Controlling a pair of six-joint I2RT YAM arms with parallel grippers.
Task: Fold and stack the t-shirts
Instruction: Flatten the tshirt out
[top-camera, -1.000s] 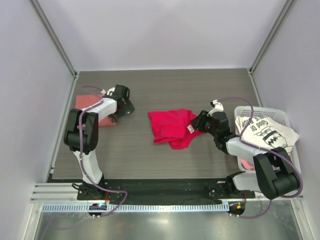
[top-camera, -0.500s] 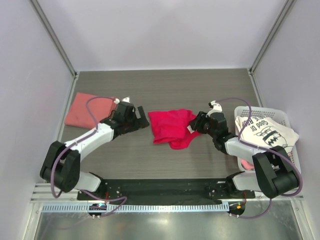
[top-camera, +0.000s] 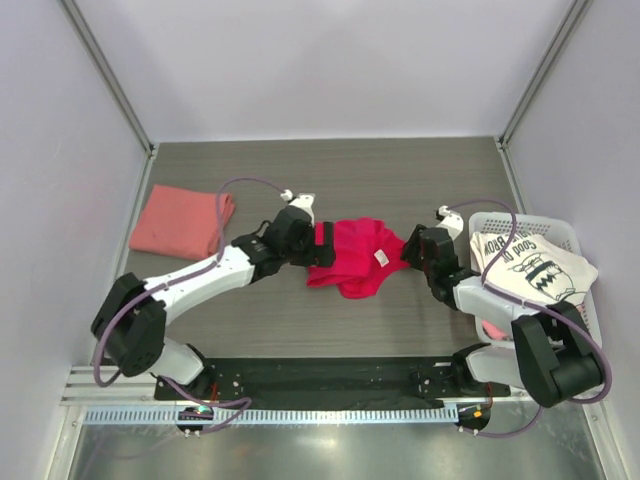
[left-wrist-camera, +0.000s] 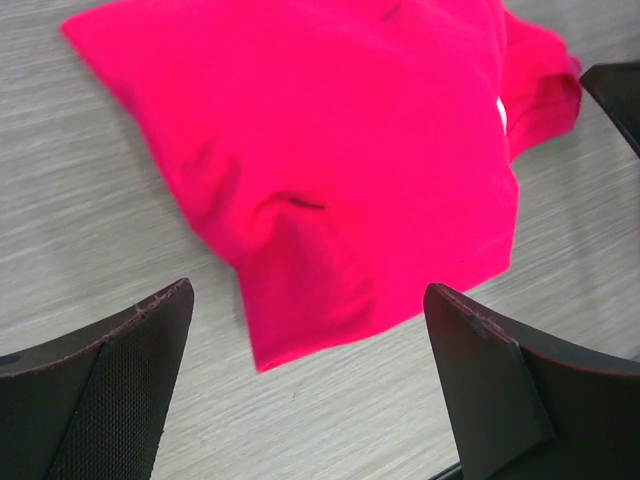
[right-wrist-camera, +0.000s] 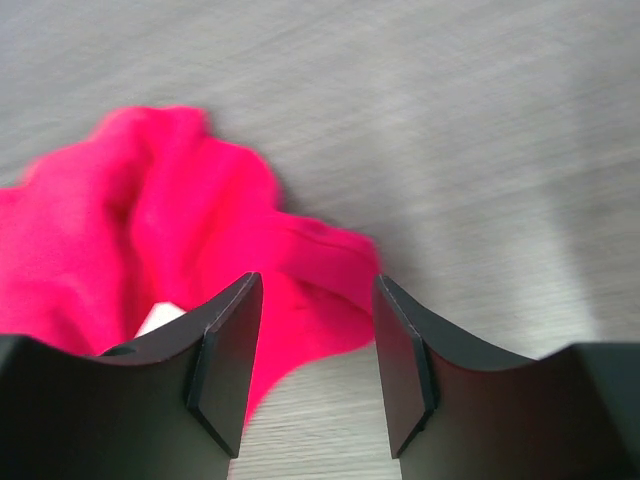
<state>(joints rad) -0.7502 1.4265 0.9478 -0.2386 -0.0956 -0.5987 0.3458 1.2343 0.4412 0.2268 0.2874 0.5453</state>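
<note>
A crumpled crimson t-shirt (top-camera: 352, 256) with a small white tag (top-camera: 381, 258) lies mid-table. My left gripper (top-camera: 312, 246) is at its left edge, open wide; in the left wrist view the shirt (left-wrist-camera: 340, 170) lies just ahead of the gripper (left-wrist-camera: 305, 390), with its lower corner between the fingertips. My right gripper (top-camera: 411, 250) is at the shirt's right edge, also open; the cloth's edge (right-wrist-camera: 310, 270) lies between and ahead of its pads (right-wrist-camera: 222, 370), not pinched. A folded salmon-pink t-shirt (top-camera: 180, 222) lies at the far left. A white printed t-shirt (top-camera: 530, 265) drapes over the basket.
A white plastic basket (top-camera: 520, 218) stands at the right table edge, with some pink cloth (top-camera: 490, 328) low inside it. Metal frame posts and grey walls enclose the table at the sides and back. The left arm's cable loops above the table between the salmon and crimson shirts.
The left arm swung from the salmon shirt at the far left across to the crimson shirt's left edge. The right gripper's jaws widened and it drew back slightly to the right.
</note>
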